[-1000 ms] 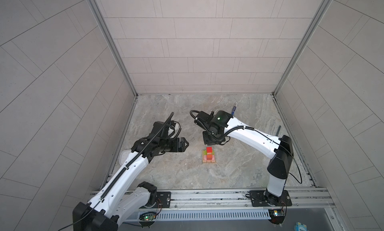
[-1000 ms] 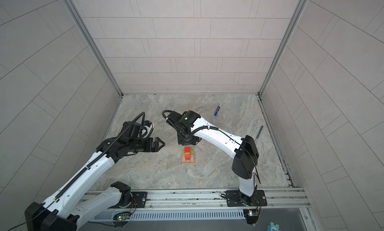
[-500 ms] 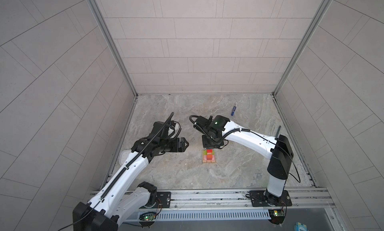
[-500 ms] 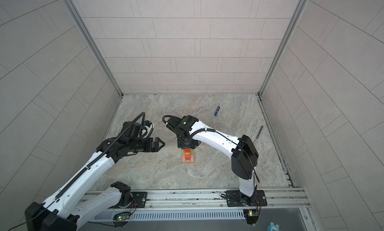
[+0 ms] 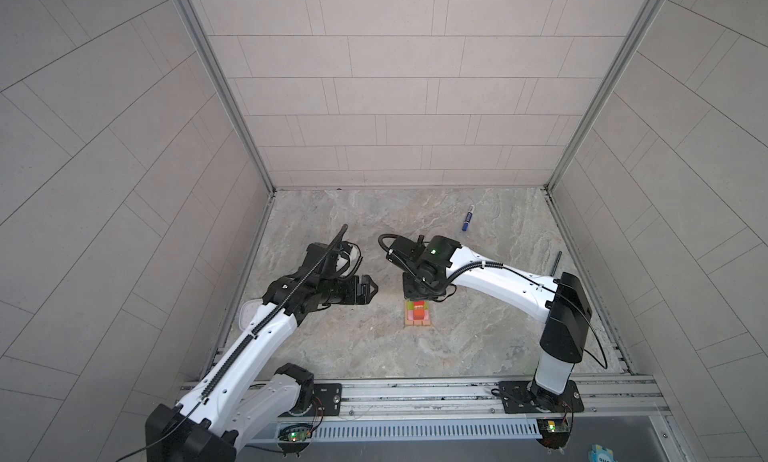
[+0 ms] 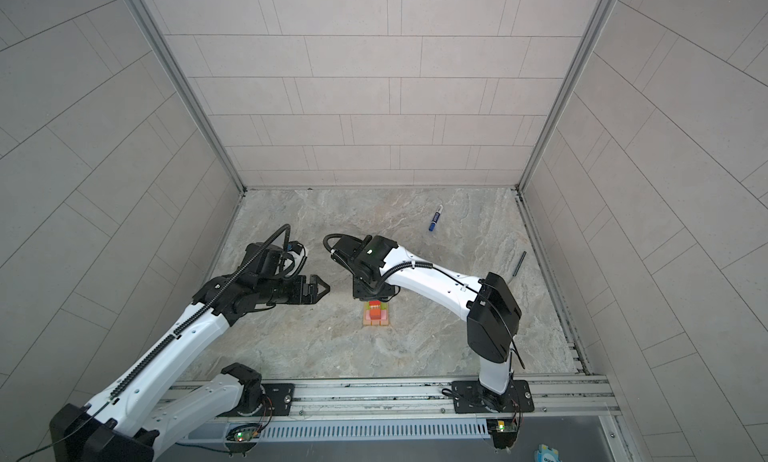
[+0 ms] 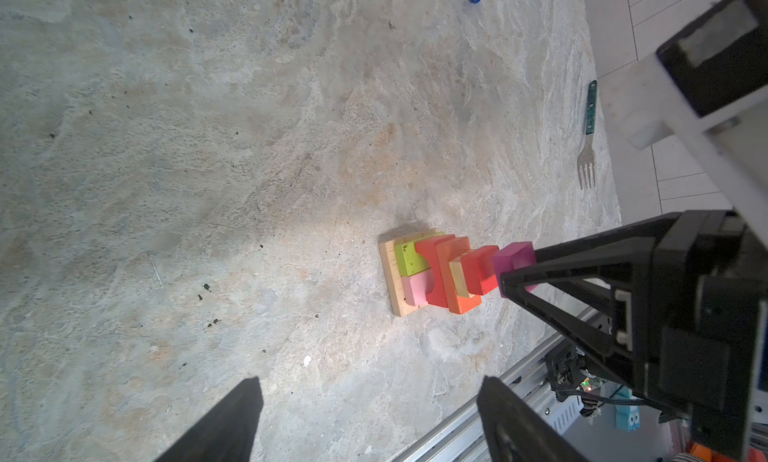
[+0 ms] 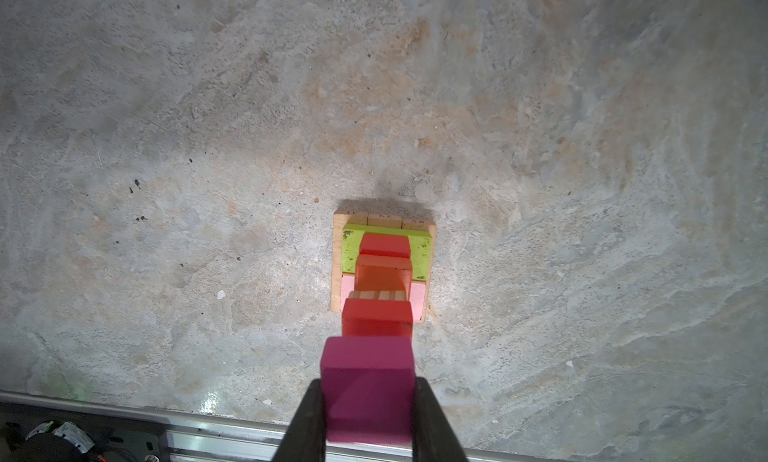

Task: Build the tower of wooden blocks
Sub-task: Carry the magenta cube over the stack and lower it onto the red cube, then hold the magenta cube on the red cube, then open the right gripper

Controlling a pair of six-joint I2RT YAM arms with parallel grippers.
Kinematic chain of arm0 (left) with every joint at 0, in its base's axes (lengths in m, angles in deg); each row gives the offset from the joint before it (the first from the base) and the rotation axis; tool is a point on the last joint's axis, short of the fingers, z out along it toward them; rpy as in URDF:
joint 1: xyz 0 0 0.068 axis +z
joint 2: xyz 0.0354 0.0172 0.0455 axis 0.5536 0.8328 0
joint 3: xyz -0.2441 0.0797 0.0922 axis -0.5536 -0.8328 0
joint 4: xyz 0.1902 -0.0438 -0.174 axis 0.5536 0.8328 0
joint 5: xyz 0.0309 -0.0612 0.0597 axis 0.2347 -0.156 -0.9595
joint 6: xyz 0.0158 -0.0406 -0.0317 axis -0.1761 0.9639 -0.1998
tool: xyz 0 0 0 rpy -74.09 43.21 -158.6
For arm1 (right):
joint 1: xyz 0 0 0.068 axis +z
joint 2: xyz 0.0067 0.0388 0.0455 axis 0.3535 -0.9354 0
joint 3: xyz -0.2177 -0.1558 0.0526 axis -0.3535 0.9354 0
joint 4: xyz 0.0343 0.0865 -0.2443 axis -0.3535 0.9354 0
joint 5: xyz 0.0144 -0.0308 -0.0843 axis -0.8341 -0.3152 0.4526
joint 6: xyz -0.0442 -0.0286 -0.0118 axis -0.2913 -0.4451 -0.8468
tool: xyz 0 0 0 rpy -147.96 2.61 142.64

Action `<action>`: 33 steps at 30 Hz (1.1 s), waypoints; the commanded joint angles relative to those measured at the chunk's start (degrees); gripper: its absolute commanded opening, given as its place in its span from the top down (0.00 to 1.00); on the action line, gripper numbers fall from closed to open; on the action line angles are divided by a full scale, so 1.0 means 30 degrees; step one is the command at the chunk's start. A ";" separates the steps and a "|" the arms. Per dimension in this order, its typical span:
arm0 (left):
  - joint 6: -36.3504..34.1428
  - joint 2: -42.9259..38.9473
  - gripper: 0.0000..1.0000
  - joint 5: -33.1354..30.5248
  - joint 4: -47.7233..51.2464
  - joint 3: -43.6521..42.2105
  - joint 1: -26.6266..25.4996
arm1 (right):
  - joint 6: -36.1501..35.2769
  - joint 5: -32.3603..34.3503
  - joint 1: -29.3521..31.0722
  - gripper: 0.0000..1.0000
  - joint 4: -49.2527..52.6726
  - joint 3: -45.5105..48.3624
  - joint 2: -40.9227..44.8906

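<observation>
The wood block tower (image 5: 419, 314) (image 6: 376, 314) stands mid-floor: a tan plank base (image 8: 337, 264), lime-green (image 8: 351, 247) and pink bricks, a red arch, an orange brick (image 7: 453, 272), a tan plank and a red cube (image 7: 478, 268) on top. My right gripper (image 8: 368, 383) (image 7: 505, 281) is shut on a magenta cube (image 8: 368, 389) (image 7: 513, 258), held right over the red cube; I cannot tell whether they touch. In both top views the right wrist (image 5: 422, 289) partly hides the tower's top. My left gripper (image 7: 370, 383) (image 5: 372, 290) (image 6: 326, 289) hangs open and empty, left of the tower.
A blue marker pen (image 5: 468, 218) (image 6: 435, 218) lies at the back right. A fork with a dark handle (image 7: 588, 139) (image 5: 556, 262) lies by the right wall. A metal rail (image 5: 415, 393) runs along the front edge. Tiled walls close in three sides.
My right gripper has moved toward the front and down over the tower, carrying the magenta cube. The left arm has stayed put.
</observation>
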 commanded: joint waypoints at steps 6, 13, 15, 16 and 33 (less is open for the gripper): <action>-0.0082 -0.0095 0.12 0.0034 -0.0134 -0.0314 0.0119 | 0.0773 0.0445 0.0131 0.75 -0.0262 0.0650 0.0845; -0.0082 -0.0095 0.12 0.0015 -0.0132 -0.0337 0.0119 | 0.0792 0.0243 0.0190 0.75 -0.0534 0.0872 0.0795; -0.0078 -0.0104 0.12 0.0027 -0.0132 -0.0336 0.0110 | 0.0792 0.0265 0.0178 0.75 -0.0535 0.0871 0.0779; -0.0075 -0.0089 0.12 0.0026 -0.0132 -0.0342 0.0119 | 0.0762 0.0265 0.0186 0.75 -0.0534 0.0900 0.0780; -0.0075 -0.0089 0.12 -0.0025 -0.0132 -0.0342 0.0119 | 0.0792 0.0386 0.0233 0.74 -0.0461 0.1135 0.1056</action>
